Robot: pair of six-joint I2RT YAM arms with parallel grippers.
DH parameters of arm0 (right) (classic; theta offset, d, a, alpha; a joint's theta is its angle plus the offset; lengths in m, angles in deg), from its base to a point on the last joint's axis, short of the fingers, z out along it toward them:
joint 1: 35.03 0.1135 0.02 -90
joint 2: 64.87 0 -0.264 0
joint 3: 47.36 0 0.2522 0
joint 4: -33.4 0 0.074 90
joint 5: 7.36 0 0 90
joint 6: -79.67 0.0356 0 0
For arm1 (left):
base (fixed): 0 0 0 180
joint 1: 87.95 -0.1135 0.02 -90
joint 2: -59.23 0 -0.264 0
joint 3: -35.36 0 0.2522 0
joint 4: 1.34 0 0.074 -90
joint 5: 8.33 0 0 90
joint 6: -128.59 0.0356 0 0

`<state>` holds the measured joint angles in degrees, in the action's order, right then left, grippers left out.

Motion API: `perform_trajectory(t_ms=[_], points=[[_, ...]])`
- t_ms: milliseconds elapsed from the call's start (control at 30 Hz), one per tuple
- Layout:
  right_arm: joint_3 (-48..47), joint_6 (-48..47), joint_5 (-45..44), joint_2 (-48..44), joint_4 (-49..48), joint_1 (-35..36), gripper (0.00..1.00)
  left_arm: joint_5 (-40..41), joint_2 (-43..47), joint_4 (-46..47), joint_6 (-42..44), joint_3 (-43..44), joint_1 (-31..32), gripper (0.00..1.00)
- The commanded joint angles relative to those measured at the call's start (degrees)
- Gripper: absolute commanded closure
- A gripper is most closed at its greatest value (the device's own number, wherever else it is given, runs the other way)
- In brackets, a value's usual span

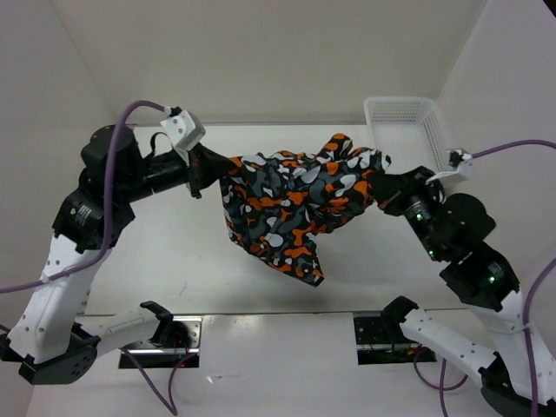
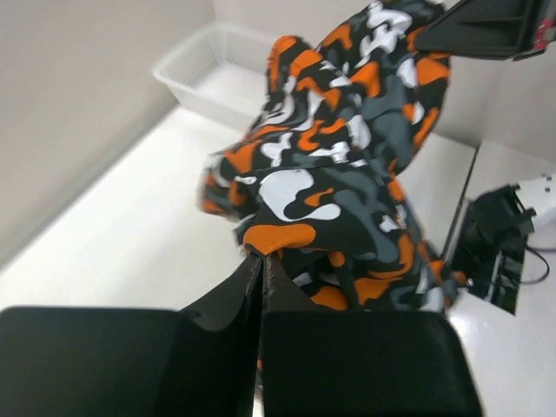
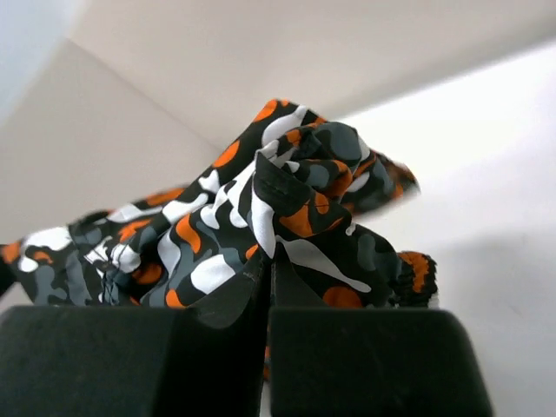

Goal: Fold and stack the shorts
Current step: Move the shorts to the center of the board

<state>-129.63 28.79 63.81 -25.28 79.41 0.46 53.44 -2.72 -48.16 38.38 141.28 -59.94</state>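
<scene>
Left hand (image 2: 261, 257) and right hand (image 3: 268, 263) each pinched only a thin edge of the shorts (image 1: 295, 204) slung between them, so pulling apart could have slipped one loose.

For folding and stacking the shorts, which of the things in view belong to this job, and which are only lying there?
Belong to the job:
- the shorts, hanging between the two arms
- the left gripper, shut on one edge of them
- the right gripper, shut on the other edge

Only lying there:
- the white mesh basket, at the far right of the table
</scene>
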Motion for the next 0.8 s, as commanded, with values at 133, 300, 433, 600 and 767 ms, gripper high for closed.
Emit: perform_trajectory(t_ms=[133,300,433,600,767], points=[[-0.14,-1.41,-0.15,13.73,-3.76,-0.24,1.00,12.56,-8.60,0.27,0.21,-0.84,-2.42,0.79],[-6.44,-4.21,7.58,38.94,-7.21,-10.96,0.55,7.50,-23.19,-3.66,0.21,5.66,-10.60,0.00],[-10.70,-4.84,5.47,43.21,-4.55,-10.96,0.37,0.72,-22.88,-3.52,0.21,3.86,-11.93,0.00],[1.51,-3.52,9.07,35.12,-8.87,-14.03,0.56,-1.03,-13.39,-1.83,0.21,-12.30,-11.93,0.83],[15.47,0.96,14.60,27.13,-8.08,-14.04,0.80,-4.29,-7.14,-0.26,0.21,-28.68,-9.31,0.92]])
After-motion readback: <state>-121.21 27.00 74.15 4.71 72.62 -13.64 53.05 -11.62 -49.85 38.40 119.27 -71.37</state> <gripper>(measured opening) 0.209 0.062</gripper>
